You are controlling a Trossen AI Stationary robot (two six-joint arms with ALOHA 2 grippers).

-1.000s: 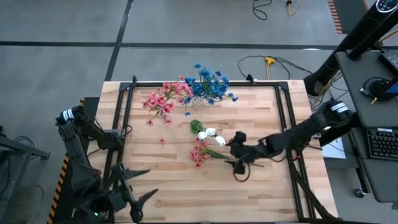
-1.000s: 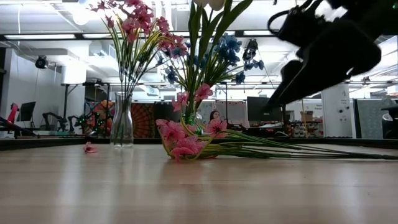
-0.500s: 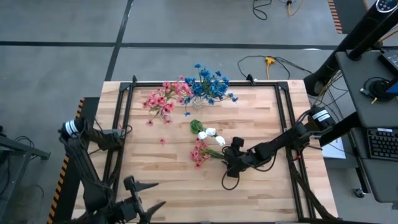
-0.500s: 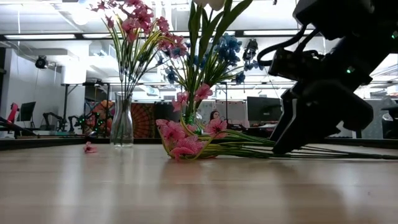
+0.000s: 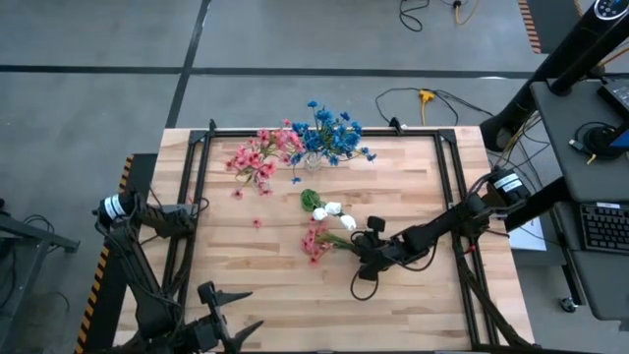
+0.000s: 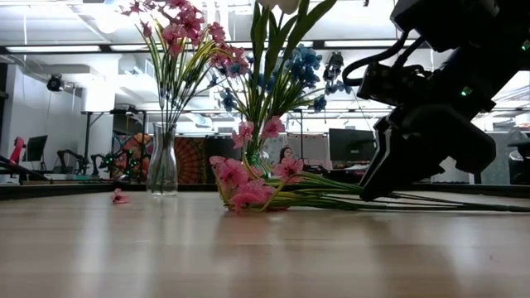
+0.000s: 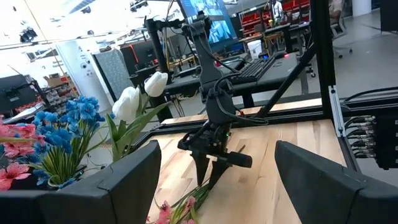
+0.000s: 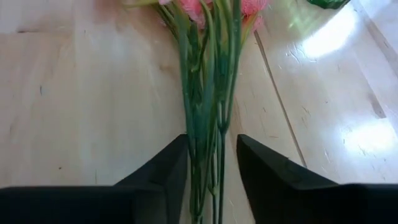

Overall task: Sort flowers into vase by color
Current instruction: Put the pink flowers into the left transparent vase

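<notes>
A sprig of pink flowers lies on the wooden table, its green stems running toward the table's right. My right gripper is down at those stems, slanting toward the blossoms, open with a narrow gap and a finger on either side of the bundle. My left gripper hangs open at the table's near left, touching nothing. Further pink flowers and blue flowers stand in vases at the far edge. White flowers stand upright just beyond the lying sprig. My right gripper has the stem bundle between its two fingers, well away from the blossoms. One finger lies against the bundle, and a thin gap shows at the other. The fingers slant down from the table's right, pointing along the stems, which lie on the table.
A clear glass vase holds the pink flowers at the far left. Loose blossoms lie on the wood left of the sprig. A black frame borders the table. There is free wood near the front edge.
My right gripper has come down onto the lying stems, and its fingers have drawn closer together around them. My left gripper has sunk a little at the near left edge and stays open.
</notes>
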